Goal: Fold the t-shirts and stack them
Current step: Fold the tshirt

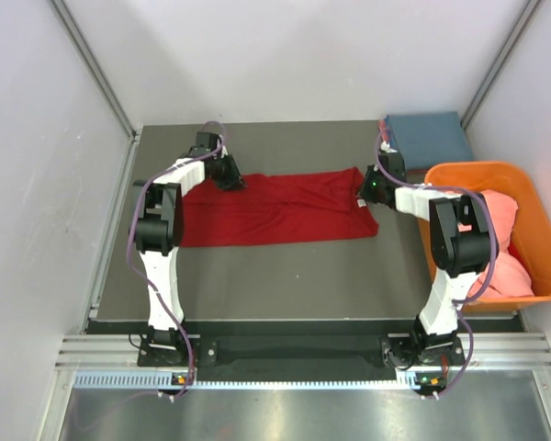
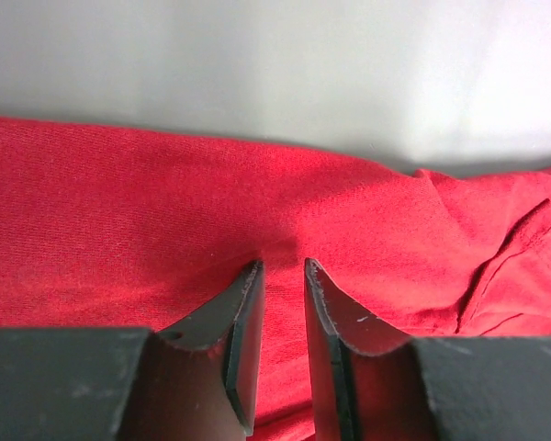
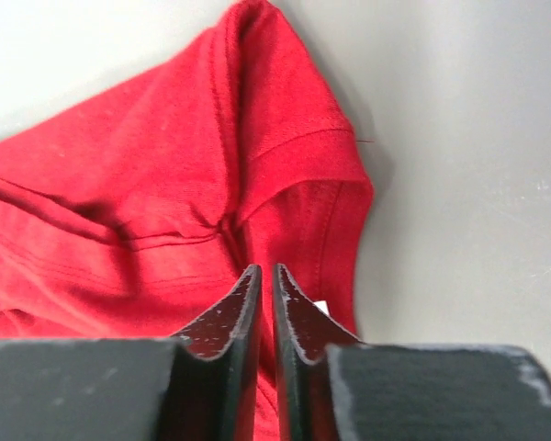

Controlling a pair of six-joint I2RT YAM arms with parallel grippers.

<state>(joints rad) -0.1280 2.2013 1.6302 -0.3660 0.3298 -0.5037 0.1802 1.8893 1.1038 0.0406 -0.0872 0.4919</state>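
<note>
T-shirt (red) flat on table; left tool hovers over far edge, right tool hovers over right end.

Plain deep red t-shirt on a dull grey table. Beside it a bright orange tub with a salmon-pink shirt. There is also a plain dark blue shirt.

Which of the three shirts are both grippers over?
The deep red t-shirt, stretched in a strip mid-table: left gripper and right gripper hover over it. The blue t-shirt lies folded at the back right; the pink t-shirt sits in the orange tub.
</note>
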